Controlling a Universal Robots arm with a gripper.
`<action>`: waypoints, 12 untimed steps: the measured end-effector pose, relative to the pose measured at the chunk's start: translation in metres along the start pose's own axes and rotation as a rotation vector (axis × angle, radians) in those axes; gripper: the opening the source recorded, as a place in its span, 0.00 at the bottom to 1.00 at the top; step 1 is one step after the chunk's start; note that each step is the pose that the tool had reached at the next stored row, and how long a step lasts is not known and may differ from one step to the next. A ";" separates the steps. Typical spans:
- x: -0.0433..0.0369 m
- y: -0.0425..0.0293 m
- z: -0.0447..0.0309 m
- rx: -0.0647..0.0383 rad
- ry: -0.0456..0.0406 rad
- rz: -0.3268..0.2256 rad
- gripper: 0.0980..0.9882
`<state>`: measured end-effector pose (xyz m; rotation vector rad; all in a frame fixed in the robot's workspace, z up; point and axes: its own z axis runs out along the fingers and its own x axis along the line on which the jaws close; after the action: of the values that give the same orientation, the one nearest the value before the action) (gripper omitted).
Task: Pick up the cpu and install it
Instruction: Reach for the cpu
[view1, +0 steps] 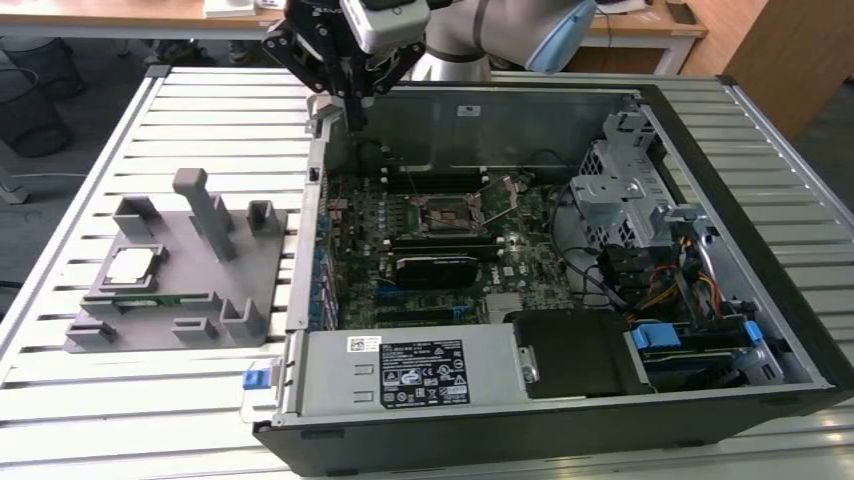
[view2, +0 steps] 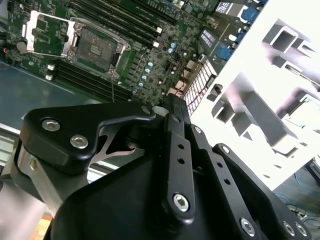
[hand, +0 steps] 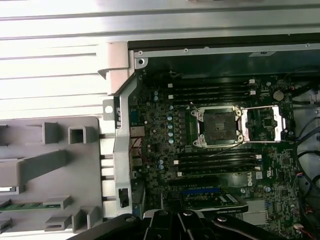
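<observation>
pale silver square cpu (view1: 130, 265)

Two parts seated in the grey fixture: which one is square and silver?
The cpu, a flat pale silver square in the grey fixture. The memory stick beside it is long, thin and green.

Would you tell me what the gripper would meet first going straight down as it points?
The gripper would probably meet the edge of the motherboard, just inside the computer case wall, though depth is unclear. The cpu lies aside, on the grey holder.
</observation>
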<state>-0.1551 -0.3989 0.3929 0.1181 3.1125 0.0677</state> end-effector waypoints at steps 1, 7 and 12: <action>0.0008 -0.0001 0.0000 0.000 0.0000 0.000 0.01; 0.0055 -0.0004 -0.0001 0.000 0.0000 0.000 0.01; 0.0096 -0.0007 -0.0001 0.000 0.0000 0.000 0.01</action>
<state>-0.1647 -0.3990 0.3927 0.1179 3.1125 0.0677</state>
